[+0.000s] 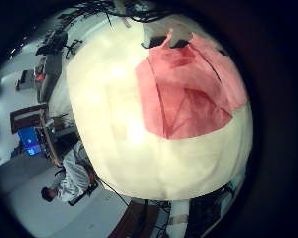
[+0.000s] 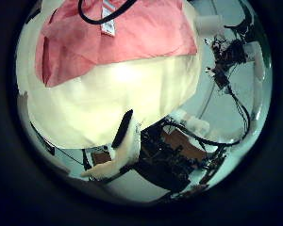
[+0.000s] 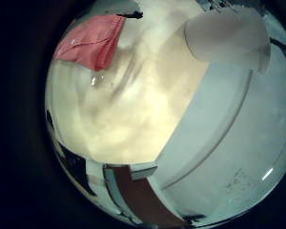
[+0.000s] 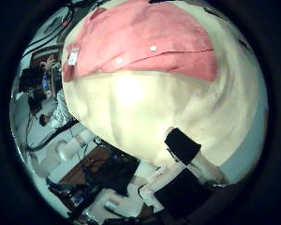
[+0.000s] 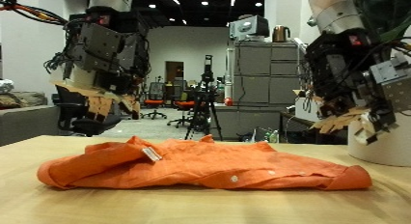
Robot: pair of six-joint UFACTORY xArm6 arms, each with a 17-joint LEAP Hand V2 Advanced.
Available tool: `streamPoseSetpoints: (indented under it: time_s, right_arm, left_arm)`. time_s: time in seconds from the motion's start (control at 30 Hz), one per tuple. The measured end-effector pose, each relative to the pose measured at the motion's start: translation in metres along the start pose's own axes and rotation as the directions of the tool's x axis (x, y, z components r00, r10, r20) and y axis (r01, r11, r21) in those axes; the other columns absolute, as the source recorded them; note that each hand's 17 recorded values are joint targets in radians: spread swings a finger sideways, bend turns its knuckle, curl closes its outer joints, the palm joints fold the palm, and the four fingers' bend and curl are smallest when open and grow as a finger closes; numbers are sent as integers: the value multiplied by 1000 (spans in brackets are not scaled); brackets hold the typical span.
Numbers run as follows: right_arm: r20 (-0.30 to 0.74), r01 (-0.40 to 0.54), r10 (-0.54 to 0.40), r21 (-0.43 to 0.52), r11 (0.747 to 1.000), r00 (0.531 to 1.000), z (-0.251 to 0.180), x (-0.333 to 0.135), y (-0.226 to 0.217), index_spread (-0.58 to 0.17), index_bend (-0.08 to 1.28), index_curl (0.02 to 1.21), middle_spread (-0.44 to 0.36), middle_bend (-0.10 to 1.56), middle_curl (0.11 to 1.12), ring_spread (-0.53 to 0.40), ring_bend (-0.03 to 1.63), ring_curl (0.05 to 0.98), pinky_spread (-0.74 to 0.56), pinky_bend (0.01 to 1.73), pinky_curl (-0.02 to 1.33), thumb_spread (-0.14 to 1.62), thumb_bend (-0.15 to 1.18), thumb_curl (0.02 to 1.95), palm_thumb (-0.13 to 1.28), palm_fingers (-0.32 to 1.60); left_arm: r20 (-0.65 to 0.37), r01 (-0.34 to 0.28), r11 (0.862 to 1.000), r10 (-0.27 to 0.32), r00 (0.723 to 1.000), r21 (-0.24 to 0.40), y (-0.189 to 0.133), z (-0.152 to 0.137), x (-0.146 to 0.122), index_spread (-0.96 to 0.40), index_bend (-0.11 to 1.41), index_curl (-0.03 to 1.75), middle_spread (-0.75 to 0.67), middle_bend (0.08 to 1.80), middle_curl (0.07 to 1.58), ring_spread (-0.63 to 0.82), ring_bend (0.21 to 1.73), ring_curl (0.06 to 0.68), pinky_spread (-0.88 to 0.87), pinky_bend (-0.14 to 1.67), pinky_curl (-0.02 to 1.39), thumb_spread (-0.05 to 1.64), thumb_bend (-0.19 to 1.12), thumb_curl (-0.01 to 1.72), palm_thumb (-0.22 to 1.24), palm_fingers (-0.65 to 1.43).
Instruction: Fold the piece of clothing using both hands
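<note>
Two hands raised clear of table (image 5: 26, 200) | left hand (image 5: 103, 52), right hand (image 5: 347, 84): fingers hang loosely downward, holding nothing | orange shirt (image 5: 205, 164) lies flat between, untouched

One orange shirt (image 5: 205, 164) on one table (image 5: 193, 205), with two robot hands, left robot hand (image 5: 100, 52) and right robot hand (image 5: 344, 79).

My outside camera sits low at the tabletop (image 5: 205, 200) edge, facing level across it at both raised arms. My four palm cameras look down from well above. Both thumb-side views hold the orange shirt (image 5: 193, 164) large toward twelve o'clock; the right little-finger view keeps it small, near eleven o'clock.
</note>
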State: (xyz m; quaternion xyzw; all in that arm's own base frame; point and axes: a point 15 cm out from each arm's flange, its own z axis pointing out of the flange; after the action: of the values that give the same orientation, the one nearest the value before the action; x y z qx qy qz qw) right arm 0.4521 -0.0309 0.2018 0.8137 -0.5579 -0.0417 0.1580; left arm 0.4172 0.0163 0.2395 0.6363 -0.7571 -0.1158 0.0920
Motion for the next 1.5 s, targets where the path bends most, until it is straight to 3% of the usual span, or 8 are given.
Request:
streamPoseSetpoints:
  time_s: [0.17, 0.53, 0.7, 0.87, 0.93, 1.0, 1.3, 1.5]
  right_arm:
    - [-12, 14, -13, 30, 999, 1000, 15, -4, -24, -380, 169, 345, -59, 270, 317, 130, 431, 221, 288, 577, 231, 989, -28, 326, 651, 7]
    - [-56, 35, -38, -59, 998, 998, 52, -11, -38, -307, 197, 344, -23, 258, 328, 107, 397, 219, 257, 467, 206, 942, -27, 333, 663, 168]
    - [-120, 33, -43, -85, 996, 992, 59, -3, -39, -310, 202, 357, -81, 349, 356, -34, 498, 234, 96, 404, 171, 926, -11, 348, 714, 483]
    - [-124, 23, -30, -57, 998, 992, 52, 3, -41, -388, 186, 363, -197, 442, 398, -252, 713, 289, -291, 630, 194, 908, -7, 380, 822, 1034]
    - [-131, 24, -27, -20, 1000, 991, 48, 4, -46, -421, 253, 412, -232, 528, 441, -306, 785, 337, -421, 738, 241, 898, -10, 388, 859, 1277]
    - [-138, 15, -12, 22, 1000, 990, 41, 9, -51, -430, 416, 486, -239, 676, 501, -312, 850, 378, -501, 786, 272, 887, -19, 389, 874, 1495]
    - [-142, -42, 66, 161, 986, 988, 15, 41, -23, -387, 814, 729, -193, 1076, 677, -258, 1203, 534, -404, 1153, 461, 946, 24, 440, 1040, 1326]
    - [-162, -46, 87, 243, 969, 983, -21, 48, 11, -349, 927, 824, -171, 1194, 733, -229, 1308, 585, -332, 1271, 540, 978, 7, 483, 1092, 1204]
  left_arm:
    - [-1, 1, 1000, -1, 1000, 4, 3, -2, 0, 48, 163, 339, 356, 175, 263, 523, 427, 205, 522, 306, 300, 1165, -19, 297, 343, -34]
    - [9, 6, 1000, -6, 1000, -8, 18, 1, -6, 47, 164, 319, 346, 181, 261, 521, 420, 211, 521, 300, 306, 1164, -19, 293, 344, -19]
    - [6, 17, 1000, -17, 1000, -6, 18, 0, -13, 47, 162, 314, 336, 184, 267, 519, 421, 215, 520, 299, 308, 1164, -19, 292, 344, -14]
    - [6, 15, 1000, -15, 1000, -6, 17, 1, -12, 46, 164, 312, 320, 185, 273, 511, 423, 218, 520, 293, 309, 1160, -18, 295, 355, -8]
    - [7, 15, 1000, -15, 1000, -4, 16, 0, -12, 46, 165, 312, 318, 185, 275, 509, 423, 219, 520, 292, 310, 1159, -18, 295, 357, -9]
    - [7, 16, 1000, -16, 1000, -1, 15, -1, -13, 46, 166, 312, 317, 188, 277, 508, 421, 220, 520, 290, 310, 1158, -19, 294, 357, -6]
    - [7, 18, 1000, -18, 1000, 2, 16, -3, -15, 43, 167, 312, 305, 188, 286, 509, 427, 223, 512, 290, 312, 1157, -19, 293, 358, 1]
    - [4, 21, 1000, -21, 1000, -5, 21, -5, -18, 42, 171, 316, 297, 189, 292, 509, 425, 223, 504, 286, 314, 1157, -19, 292, 359, 9]
